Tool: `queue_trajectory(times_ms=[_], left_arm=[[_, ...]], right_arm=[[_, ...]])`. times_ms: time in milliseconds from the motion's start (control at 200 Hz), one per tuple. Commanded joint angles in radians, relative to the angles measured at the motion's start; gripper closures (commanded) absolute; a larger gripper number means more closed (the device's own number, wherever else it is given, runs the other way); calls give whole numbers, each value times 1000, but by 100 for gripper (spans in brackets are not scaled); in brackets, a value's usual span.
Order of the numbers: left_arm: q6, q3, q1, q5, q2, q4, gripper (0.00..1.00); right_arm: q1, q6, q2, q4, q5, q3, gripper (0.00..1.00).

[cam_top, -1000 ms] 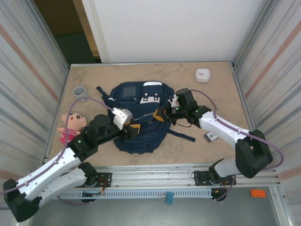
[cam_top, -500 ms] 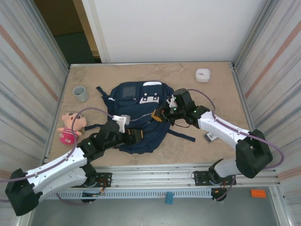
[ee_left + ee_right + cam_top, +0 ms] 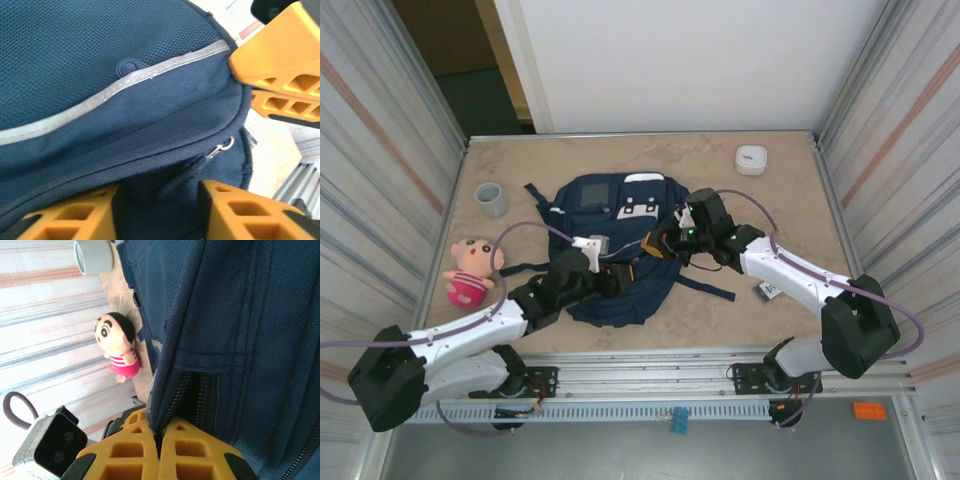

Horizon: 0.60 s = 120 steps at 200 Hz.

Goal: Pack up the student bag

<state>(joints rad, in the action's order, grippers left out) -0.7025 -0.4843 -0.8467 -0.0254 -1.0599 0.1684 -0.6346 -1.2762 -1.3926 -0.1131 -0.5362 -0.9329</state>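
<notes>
Left wrist view: a zipper pull (image 3: 187,172) is seen, ungripped, between the left gripper's (image 3: 160,202) parted jaws; the navy bag's (image 3: 260,315) edge is pinched by the right gripper (image 3: 159,445).

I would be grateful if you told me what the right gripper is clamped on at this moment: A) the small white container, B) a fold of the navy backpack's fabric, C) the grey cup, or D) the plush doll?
B: in the right wrist view the right gripper has its orange fingers pressed together on an edge of the student bag, right beside its zipper.
</notes>
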Motion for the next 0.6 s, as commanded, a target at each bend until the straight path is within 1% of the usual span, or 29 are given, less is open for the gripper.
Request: queue_trajectory(times_ms=[0, 65, 135, 296, 466, 546, 596], left_arm=[[29, -39, -6, -26, -25, 128, 65], [42, -44, -5, -33, -33, 148, 73], [56, -49, -6, -38, -37, 172, 77], [87, -64, -6, -69, -49, 197, 74], [83, -65, -8, -70, -56, 183, 77], [84, -60, -8, -66, -52, 190, 74], [91, -55, -8, -77, -49, 212, 74]], right_arm=[[-24, -17, 3, 53, -35, -41, 100], [-25, -17, 3, 52, -35, -39, 100], [-25, -17, 6, 52, -35, -36, 100], [-25, -18, 11, 53, -32, -33, 100], [-25, -18, 15, 52, -31, -23, 100], [-25, -17, 17, 49, -29, -20, 100], [-25, -17, 21, 49, -28, -20, 100]])
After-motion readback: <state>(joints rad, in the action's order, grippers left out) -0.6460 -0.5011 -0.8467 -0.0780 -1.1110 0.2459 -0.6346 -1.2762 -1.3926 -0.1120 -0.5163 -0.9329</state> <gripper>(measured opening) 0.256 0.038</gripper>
